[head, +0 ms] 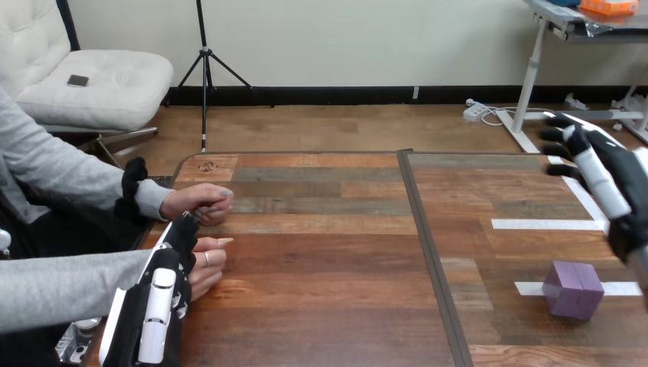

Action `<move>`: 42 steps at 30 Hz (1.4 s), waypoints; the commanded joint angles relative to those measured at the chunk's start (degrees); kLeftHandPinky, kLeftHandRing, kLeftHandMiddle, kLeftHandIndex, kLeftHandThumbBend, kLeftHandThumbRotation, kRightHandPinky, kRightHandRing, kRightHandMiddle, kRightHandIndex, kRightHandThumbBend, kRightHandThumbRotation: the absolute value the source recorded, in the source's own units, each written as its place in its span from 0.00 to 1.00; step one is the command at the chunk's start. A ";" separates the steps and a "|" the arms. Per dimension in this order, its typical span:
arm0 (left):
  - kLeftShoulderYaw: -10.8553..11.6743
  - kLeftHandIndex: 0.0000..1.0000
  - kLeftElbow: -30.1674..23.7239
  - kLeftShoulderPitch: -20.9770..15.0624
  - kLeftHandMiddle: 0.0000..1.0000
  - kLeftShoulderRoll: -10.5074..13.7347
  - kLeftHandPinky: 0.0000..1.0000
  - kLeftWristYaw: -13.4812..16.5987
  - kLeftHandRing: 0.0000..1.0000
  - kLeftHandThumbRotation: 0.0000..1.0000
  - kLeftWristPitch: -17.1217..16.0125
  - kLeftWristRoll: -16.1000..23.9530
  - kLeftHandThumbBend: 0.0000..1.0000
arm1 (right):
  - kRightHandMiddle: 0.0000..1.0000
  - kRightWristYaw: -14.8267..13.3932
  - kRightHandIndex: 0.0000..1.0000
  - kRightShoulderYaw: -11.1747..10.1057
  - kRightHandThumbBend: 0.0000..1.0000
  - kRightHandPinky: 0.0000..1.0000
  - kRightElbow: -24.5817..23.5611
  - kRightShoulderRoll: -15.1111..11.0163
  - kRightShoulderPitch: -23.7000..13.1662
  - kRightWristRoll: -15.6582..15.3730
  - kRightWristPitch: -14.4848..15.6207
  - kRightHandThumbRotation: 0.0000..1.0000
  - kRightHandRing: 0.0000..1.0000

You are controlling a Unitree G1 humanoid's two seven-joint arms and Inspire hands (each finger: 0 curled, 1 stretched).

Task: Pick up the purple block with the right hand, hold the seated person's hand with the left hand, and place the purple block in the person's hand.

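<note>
The purple block (573, 289) rests on the table at the near right, on a strip of white tape. My right hand (604, 187) hovers above and behind it, open, with relaxed fingers spread and nothing in them. At the near left, my left hand (157, 306) is held above the table, back up, its fingers stretched forward along the person's nearer hand (208, 265) and touching its side. I see nothing curled round that hand. The person's farther hand (197, 202) rests loosely closed on the table just beyond my fingertips.
A dark seam (428, 245) runs front to back down the wooden table's middle. White tape strips (546, 224) mark the right half. The person's grey-sleeved forearms (61, 287) come in from the left edge.
</note>
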 commanded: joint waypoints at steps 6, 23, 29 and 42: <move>-0.18 0.93 -3.74 -1.33 0.95 -0.20 1.00 0.20 0.97 0.88 -0.04 0.20 0.42 | 0.85 -2.83 0.84 0.61 0.75 0.82 5.70 -4.07 -4.98 -3.25 -2.66 0.69 0.86; -0.12 0.92 -3.96 -1.40 0.95 -0.49 1.00 -0.49 0.98 0.86 0.52 -0.88 0.44 | 0.91 -4.84 0.92 3.53 0.97 0.85 10.91 -7.96 -5.46 -8.77 -0.52 0.50 0.91; -0.01 0.92 -3.71 -1.58 0.95 -0.72 1.00 -0.56 0.98 0.85 0.27 -1.10 0.43 | 0.92 -5.97 0.94 5.93 1.00 0.84 12.01 -9.42 -5.22 -12.48 -0.28 0.47 0.90; 0.08 0.91 -3.41 -1.54 0.93 -0.38 1.00 0.21 0.97 0.84 0.18 -0.01 0.43 | 0.97 -5.82 0.98 9.41 1.00 0.88 13.06 -10.79 -4.64 -16.71 3.06 0.42 0.95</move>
